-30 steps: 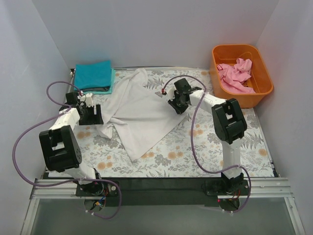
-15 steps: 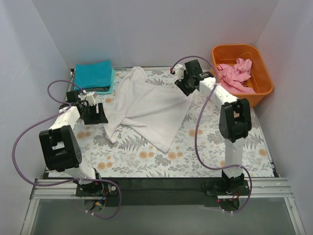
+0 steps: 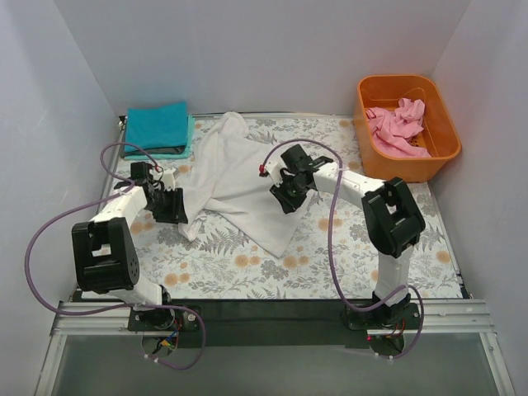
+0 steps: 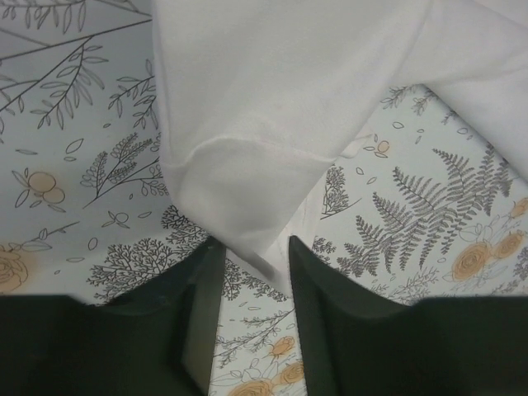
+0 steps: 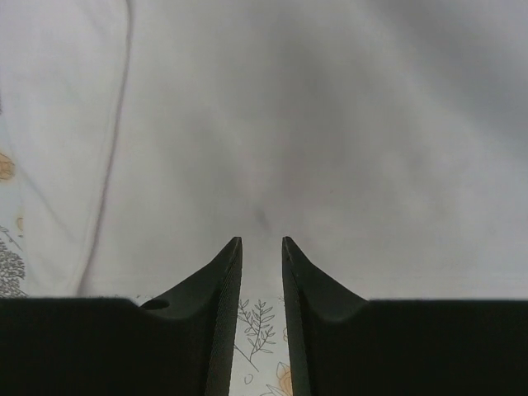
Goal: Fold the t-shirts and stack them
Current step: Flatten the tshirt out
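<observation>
The white t-shirt [image 3: 239,177] lies rumpled and unfolded in the middle of the floral table cover [image 3: 363,264]. One point trails toward 6 o'clock and a bunched part reaches toward 12. The teal t-shirt [image 3: 157,128] sits folded at 10 o'clock. The pink t-shirt [image 3: 398,122] is heaped in the orange tub [image 3: 412,169] at 2 o'clock.

The left gripper [image 3: 171,206] is at the white shirt's 9 o'clock edge. Its wrist view shows a hemmed corner [image 4: 247,231] dipping between the fingers [image 4: 198,322]. They stand partly apart with table print showing in the gap, so nothing looks pinched. The right gripper [image 3: 286,196] is over the shirt's 3 o'clock side. Its fingers [image 5: 219,289] are drawn to a narrow slit with the tips at the cloth, and it cannot be told whether any cloth is caught between them.

The main risk is on the left. Only the tip of the corner sits between the fingers, so a closing grip may catch too little and let it slip out on the first pull. That corner also looks doubled over, so a pull could drag a fold along instead of spreading the shirt flat.

On the right, the tips seem to meet the open panel rather than an edge. There they may slide off, or nip a ridge and bunch the cloth further. If one arm holds and the other does not, the shirt would likely skew. A sweep toward 10 o'clock could disturb the folded teal shirt lying near the white one's upper part.
</observation>
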Tool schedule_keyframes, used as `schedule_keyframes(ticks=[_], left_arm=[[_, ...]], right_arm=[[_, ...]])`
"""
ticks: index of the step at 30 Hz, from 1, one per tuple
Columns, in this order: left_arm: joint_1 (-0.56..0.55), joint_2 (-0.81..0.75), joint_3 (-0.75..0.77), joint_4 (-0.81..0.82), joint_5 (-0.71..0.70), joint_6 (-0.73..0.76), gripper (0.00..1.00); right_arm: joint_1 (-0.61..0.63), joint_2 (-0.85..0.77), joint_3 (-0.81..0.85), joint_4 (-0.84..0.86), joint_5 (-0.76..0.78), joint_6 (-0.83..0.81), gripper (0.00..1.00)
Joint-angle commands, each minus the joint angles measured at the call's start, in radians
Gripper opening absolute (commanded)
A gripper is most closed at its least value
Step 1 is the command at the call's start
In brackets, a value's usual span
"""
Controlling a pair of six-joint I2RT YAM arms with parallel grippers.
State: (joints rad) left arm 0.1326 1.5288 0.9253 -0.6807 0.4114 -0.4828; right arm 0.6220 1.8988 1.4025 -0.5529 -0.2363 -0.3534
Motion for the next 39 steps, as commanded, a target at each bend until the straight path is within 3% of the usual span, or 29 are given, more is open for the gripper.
schedule_keyframes(ticks=[1, 2, 6, 8, 13, 18, 21, 23, 24, 26, 32, 39], left_arm=[[-0.017, 0.005, 0.000, 0.010, -0.097, -0.022, 0.34], [-0.018, 0.005, 0.007, 0.004, -0.118, -0.023, 0.23], [0.001, -0.019, 0.033, -0.048, -0.192, 0.025, 0.03], [0.047, -0.030, 0.044, -0.089, -0.221, 0.062, 0.00], [0.165, 0.008, 0.053, -0.102, -0.253, 0.208, 0.00], [0.171, 0.106, 0.086, -0.072, -0.217, 0.240, 0.00], [0.171, 0.131, 0.133, -0.121, -0.113, 0.256, 0.09], [0.171, 0.111, 0.155, -0.173, -0.060, 0.277, 0.22], [0.171, 0.097, 0.155, -0.178, -0.045, 0.288, 0.24], [0.170, 0.042, 0.152, -0.186, -0.026, 0.296, 0.31], [0.135, -0.068, 0.146, -0.179, 0.047, 0.325, 0.32], [0.012, 0.008, 0.092, -0.005, -0.009, 0.271, 0.29]], right_arm=[[-0.013, 0.025, -0.037, 0.016, 0.064, 0.025, 0.27], [-0.015, 0.031, -0.066, 0.027, 0.083, 0.019, 0.26], [-0.034, 0.046, -0.141, 0.054, 0.179, -0.027, 0.25], [-0.076, 0.051, -0.154, 0.057, 0.232, -0.045, 0.24], [-0.209, 0.071, -0.096, 0.062, 0.322, -0.130, 0.24], [-0.268, 0.079, 0.013, 0.036, 0.319, -0.200, 0.24], [-0.266, 0.001, 0.026, -0.016, 0.244, -0.237, 0.30], [-0.260, -0.053, 0.013, -0.057, 0.143, -0.243, 0.34], [-0.257, -0.108, 0.004, -0.062, 0.121, -0.242, 0.41], [-0.232, -0.161, -0.020, -0.082, 0.095, -0.237, 0.43], [-0.122, -0.221, -0.059, -0.119, 0.031, -0.179, 0.32], [-0.051, -0.051, -0.080, -0.068, 0.029, -0.108, 0.26]])
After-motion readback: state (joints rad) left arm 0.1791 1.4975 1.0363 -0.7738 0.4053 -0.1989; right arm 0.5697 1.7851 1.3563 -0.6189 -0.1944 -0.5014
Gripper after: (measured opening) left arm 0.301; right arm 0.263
